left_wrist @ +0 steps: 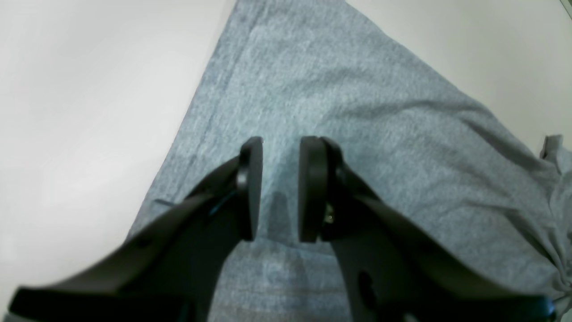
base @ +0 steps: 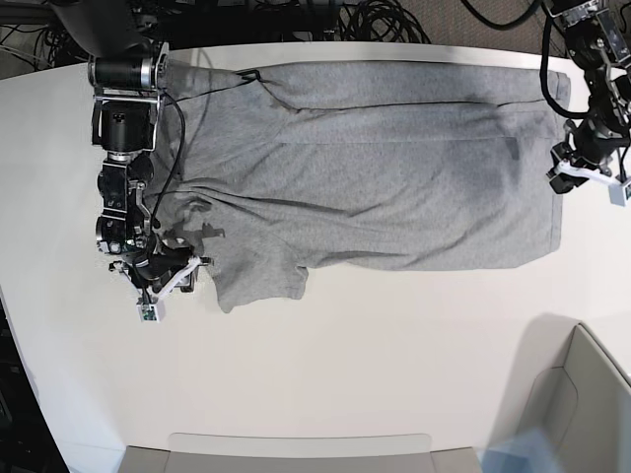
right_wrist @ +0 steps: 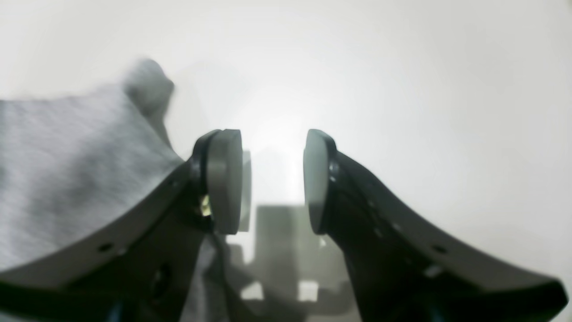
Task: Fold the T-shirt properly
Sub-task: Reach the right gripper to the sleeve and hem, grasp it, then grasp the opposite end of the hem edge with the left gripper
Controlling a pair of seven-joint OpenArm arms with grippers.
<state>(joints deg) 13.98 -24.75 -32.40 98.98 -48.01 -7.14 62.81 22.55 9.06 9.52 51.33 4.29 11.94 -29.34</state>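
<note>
The heather-grey T-shirt (base: 375,177) lies spread, plain side up, across the far half of the white table (base: 394,355). One sleeve (base: 258,281) points toward the near side. My left gripper (base: 567,177) hovers at the shirt's right edge. In the left wrist view it (left_wrist: 281,147) is open with a narrow gap, over flat cloth (left_wrist: 335,89), and holds nothing. My right gripper (base: 170,276) sits low by the shirt's left side, near the sleeve. In the right wrist view it (right_wrist: 272,138) is open and empty over bare table, with cloth (right_wrist: 67,170) against its left finger.
A grey tray (base: 296,453) runs along the table's near edge, and a grey bin (base: 582,394) stands at the near right corner. Black cables (base: 296,15) lie behind the table. The shirt is wrinkled near its left end (base: 197,212).
</note>
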